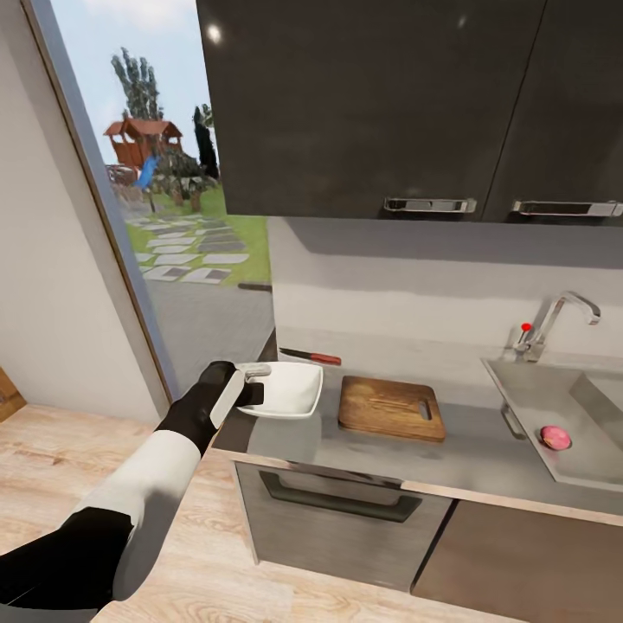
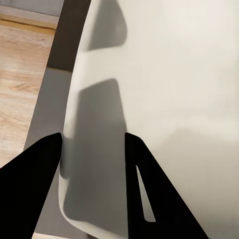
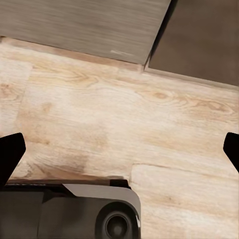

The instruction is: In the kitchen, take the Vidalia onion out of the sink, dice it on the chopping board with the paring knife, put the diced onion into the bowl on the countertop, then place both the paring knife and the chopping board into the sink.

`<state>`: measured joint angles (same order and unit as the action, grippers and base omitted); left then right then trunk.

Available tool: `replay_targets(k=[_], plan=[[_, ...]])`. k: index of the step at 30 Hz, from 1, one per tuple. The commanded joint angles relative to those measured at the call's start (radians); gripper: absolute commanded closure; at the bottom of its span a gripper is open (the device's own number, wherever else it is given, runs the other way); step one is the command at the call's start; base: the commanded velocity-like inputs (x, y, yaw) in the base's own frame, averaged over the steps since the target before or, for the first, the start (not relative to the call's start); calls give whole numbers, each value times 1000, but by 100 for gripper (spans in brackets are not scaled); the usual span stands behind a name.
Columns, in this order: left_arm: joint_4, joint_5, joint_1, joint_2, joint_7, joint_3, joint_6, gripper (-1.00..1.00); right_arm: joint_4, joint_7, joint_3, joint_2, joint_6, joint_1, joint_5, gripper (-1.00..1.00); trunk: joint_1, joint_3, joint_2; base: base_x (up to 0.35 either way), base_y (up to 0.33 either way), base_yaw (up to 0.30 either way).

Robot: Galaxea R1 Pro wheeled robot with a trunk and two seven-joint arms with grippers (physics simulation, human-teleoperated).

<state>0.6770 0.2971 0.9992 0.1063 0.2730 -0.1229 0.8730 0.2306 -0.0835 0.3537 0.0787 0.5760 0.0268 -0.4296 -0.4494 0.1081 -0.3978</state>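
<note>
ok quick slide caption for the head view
Left gripper at the rim of the white bowl on the countertop; chopping board beside it, Vidalia onion in the sink.

Grey countertop (image 1: 467, 454) w/ bowl (image 1: 290, 389), chopping board (image 1: 389, 407), paring knife (image 1: 310, 355).

Left arm (image 1: 130, 502): smooth segmented shell, black upper section, white forearm band, black wrist, ending in a pale grey gripper (image 1: 251, 381) with flat black triangular fingers (image 2: 30, 184); right gripper's black fingertips (image 3: 11, 152) at frame edges above a dark grey rounded base housing (image 3: 69, 211).
</note>
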Motion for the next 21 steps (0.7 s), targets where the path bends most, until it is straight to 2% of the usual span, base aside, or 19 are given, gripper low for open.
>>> replay_targets(k=[1,19,20,21], plan=[[1,11,1,-1,9,-3,3,100,0,-7,4,0,2,1,-11,-100,-1,2,-2,0,0,0],[1,11,1,-1,9,-3,3,100,0,-7,4,0,2,1,-11,-100,-1,9,-2,0,0,0],[1,11,1,-1,9,-3,3,-100,0,-7,4,0,2,1,-11,-100,-1,9,-2,0,0,0],[1,11,1,-1,9,-3,2,-100,0,-7,4,1,2,1,-11,-100,-1,9,-2,0,0,0]])
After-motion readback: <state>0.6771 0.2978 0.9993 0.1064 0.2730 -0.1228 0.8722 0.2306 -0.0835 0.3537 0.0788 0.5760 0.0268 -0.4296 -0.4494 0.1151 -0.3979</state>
